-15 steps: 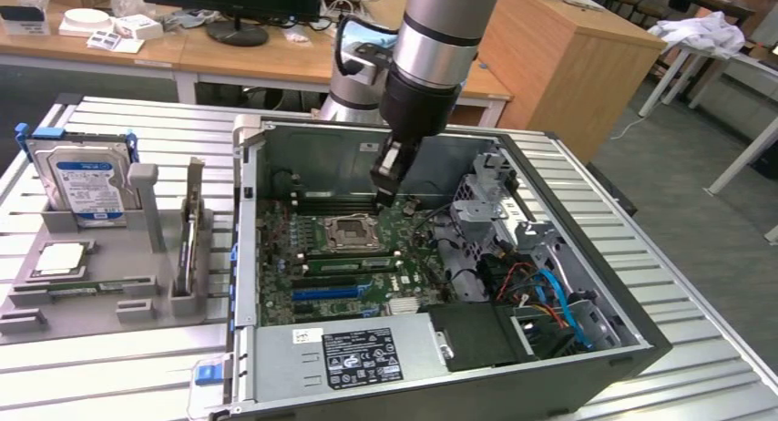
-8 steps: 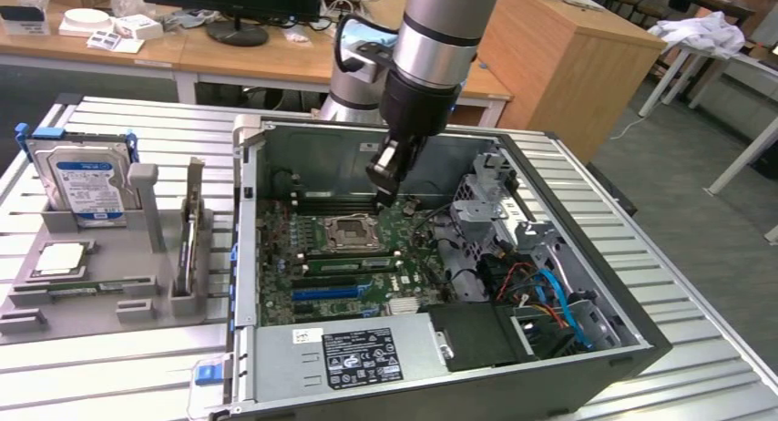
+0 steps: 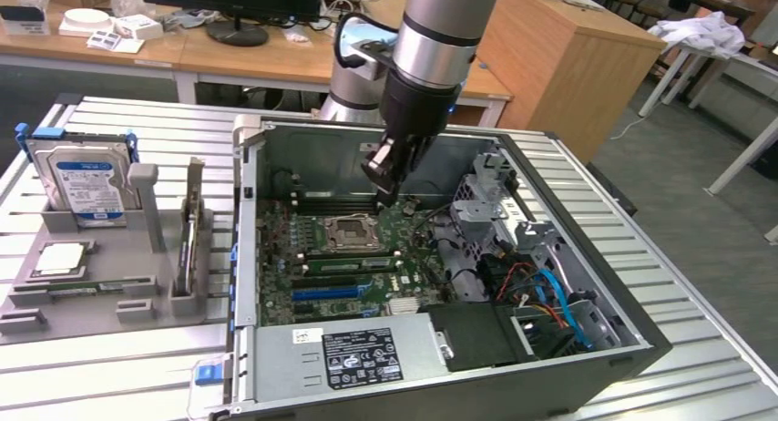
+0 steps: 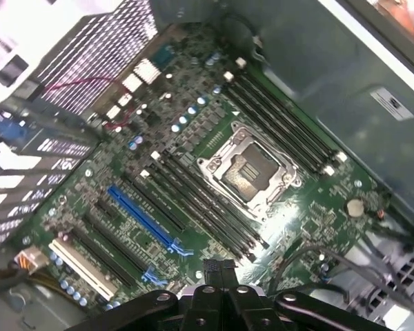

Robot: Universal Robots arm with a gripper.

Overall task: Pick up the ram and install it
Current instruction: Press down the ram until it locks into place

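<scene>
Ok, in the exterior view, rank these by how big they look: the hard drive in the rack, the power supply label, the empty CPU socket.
1. Hard drive, largest.
2. Power supply label, somewhat smaller, though it sits nearer the camera, so that may flatter it.
3. CPU socket, smallest.

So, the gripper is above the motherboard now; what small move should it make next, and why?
Probably rise straight up out of the case. The gripper is shut above the motherboard with no stick visible in its grip, while what looks like the ram lies in the grey holder outside.
</scene>
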